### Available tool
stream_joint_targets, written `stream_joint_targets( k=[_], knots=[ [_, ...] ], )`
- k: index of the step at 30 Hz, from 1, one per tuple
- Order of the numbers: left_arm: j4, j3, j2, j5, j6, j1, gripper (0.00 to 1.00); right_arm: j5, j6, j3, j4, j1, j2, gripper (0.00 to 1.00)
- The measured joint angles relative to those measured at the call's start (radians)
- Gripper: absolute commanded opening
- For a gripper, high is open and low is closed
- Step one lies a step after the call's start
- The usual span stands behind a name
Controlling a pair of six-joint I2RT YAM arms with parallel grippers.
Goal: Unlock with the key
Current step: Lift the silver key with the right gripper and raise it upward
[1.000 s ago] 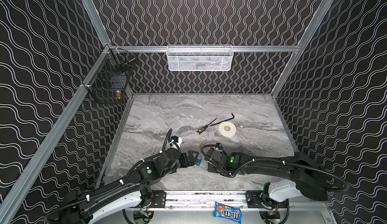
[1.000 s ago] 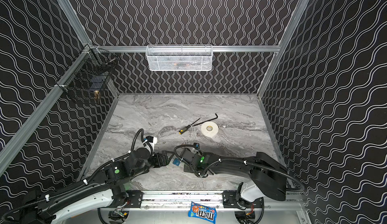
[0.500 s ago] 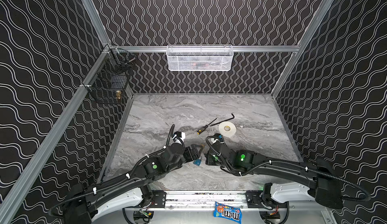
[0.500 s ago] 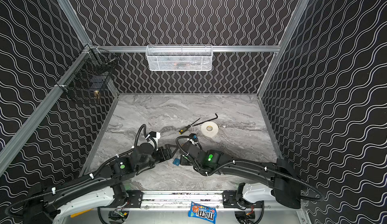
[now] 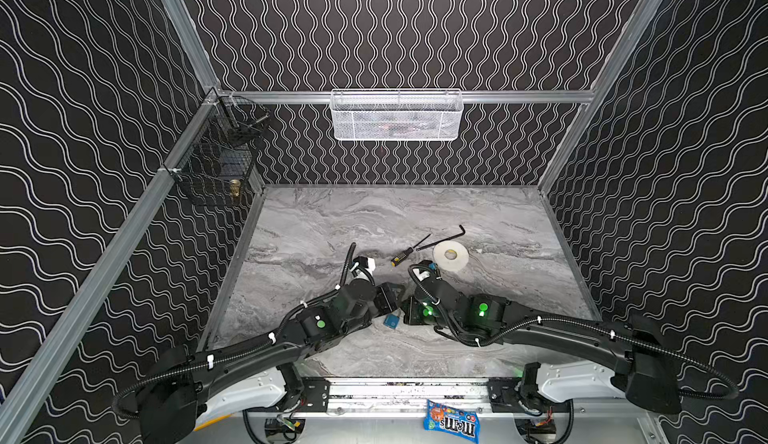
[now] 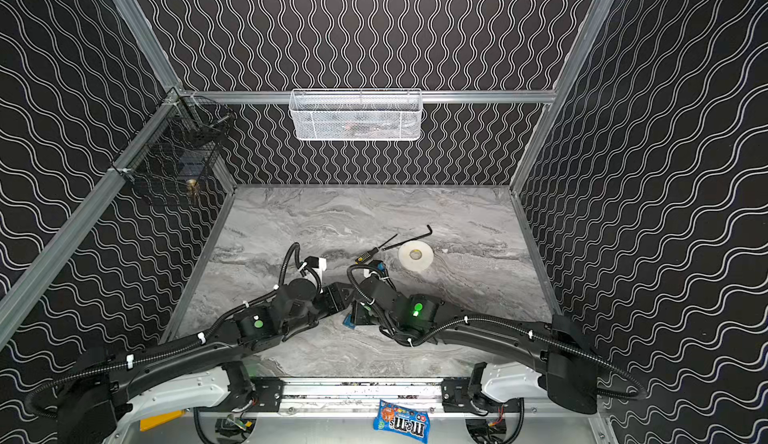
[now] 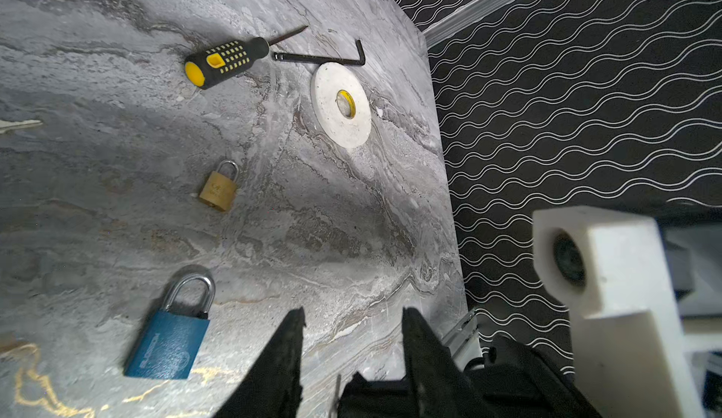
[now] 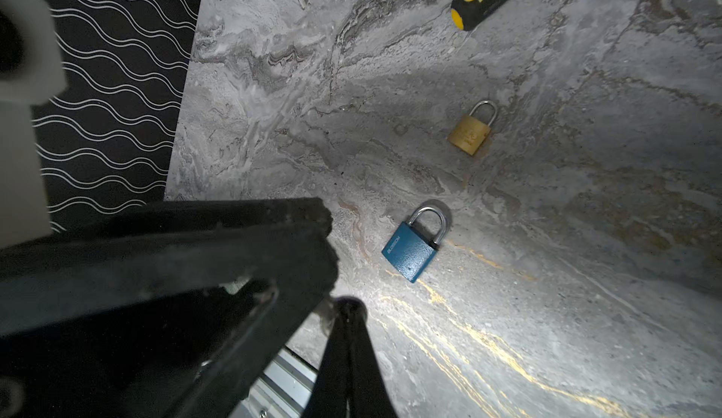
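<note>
the right gripper (image 8: 345, 309) was pinched together on what looked like the key (image 8: 325, 315), off the table (image 7: 117, 130), between the parted jaws of the left gripper (image 7: 352, 312). nothing was unlocked yet: the blue padlock (image 8: 410, 254) and the brass padlock (image 8: 470, 132) lay shut, no key in either. both wrist views showed the brass padlock; both top views hid it.

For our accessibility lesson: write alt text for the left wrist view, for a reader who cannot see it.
Two black fingers stand apart over a marble tabletop, beside a blue padlock with a silver shackle. Beyond lie a brass padlock, a black-and-yellow-handled screwdriver, a black L-shaped hex key and a white tape roll.
</note>
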Motion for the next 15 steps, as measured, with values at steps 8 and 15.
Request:
stream_joint_targets(
  k=[8,15],
  knots=[
    [0.026,-0.007,0.013,-0.002,-0.006,0.000,0.09,-0.008,0.001,0.008,0.006,-0.003,-0.002,0.00],
    [0.037,-0.029,-0.005,-0.005,-0.014,0.000,0.00,-0.011,0.009,0.017,0.006,-0.004,0.002,0.12]
  ],
)
